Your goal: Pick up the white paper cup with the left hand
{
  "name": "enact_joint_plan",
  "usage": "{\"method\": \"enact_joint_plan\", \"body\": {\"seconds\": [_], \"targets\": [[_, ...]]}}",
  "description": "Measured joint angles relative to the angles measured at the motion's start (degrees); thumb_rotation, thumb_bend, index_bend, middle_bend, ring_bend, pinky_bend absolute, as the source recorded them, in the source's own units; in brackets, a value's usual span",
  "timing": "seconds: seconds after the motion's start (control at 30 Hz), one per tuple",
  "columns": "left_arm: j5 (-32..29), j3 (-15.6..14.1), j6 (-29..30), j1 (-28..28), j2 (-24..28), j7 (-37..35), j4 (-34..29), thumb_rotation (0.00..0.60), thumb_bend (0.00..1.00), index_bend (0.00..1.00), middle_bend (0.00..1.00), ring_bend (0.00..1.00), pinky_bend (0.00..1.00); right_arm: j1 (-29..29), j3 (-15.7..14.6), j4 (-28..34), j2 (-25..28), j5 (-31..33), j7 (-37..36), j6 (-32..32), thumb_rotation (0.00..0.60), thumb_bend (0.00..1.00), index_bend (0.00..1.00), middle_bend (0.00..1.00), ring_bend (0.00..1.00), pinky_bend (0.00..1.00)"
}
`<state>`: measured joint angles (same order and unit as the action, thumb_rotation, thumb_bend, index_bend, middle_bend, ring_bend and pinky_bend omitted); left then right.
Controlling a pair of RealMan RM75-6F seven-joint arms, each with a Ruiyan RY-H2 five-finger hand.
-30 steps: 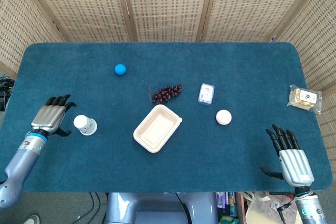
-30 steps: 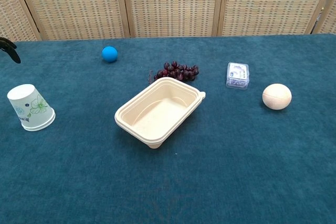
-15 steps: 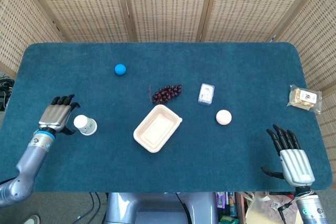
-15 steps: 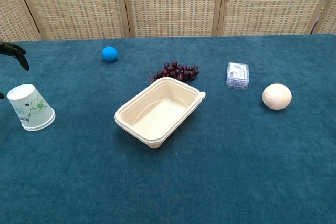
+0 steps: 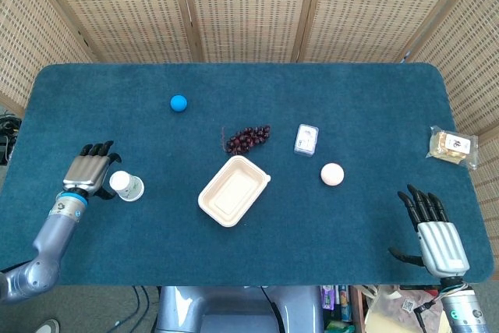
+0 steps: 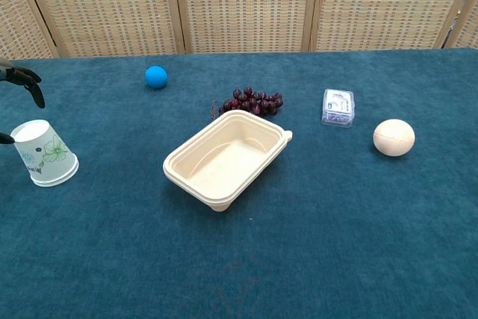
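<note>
White paper cup (image 6: 45, 154): inverted, wide rim down on counter (image 5: 312, 99), closed base up, body leaning slightly. Green floral print on side wall, visible in chest view. Location: left portion of blue counter, about midway front to back, well apart from other items. Head view shows cup (image 5: 125, 185) from above: round white base, rim flaring beneath. Left hand (image 5: 87, 171) just beside cup; contact cannot be determined.

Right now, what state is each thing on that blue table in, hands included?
white paper cup: upside down, on the table, not lifted.
left hand: fingers apart, right beside the cup, holding nothing.
right hand: fingers spread, holding nothing.
takeout tray: open, empty.
snack packet: sealed, lying flat.
small plastic box: closed.
</note>
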<state>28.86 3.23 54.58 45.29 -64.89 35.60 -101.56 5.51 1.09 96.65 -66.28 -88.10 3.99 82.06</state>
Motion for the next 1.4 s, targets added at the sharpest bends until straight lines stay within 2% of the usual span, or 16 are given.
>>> {"method": "enact_joint_plan", "body": {"seconds": [1.4], "targets": [[-1.2, -2.1, 1.5, 1.8, -2.7, 0.0, 1.5, 0.6, 0.24, 0.32, 0.0, 0.0, 0.0, -0.2, 0.0, 0.0, 0.2, 0.0, -0.2, 0.2, 0.6, 0.09, 0.0, 0.0, 0.0, 0.0]]}}
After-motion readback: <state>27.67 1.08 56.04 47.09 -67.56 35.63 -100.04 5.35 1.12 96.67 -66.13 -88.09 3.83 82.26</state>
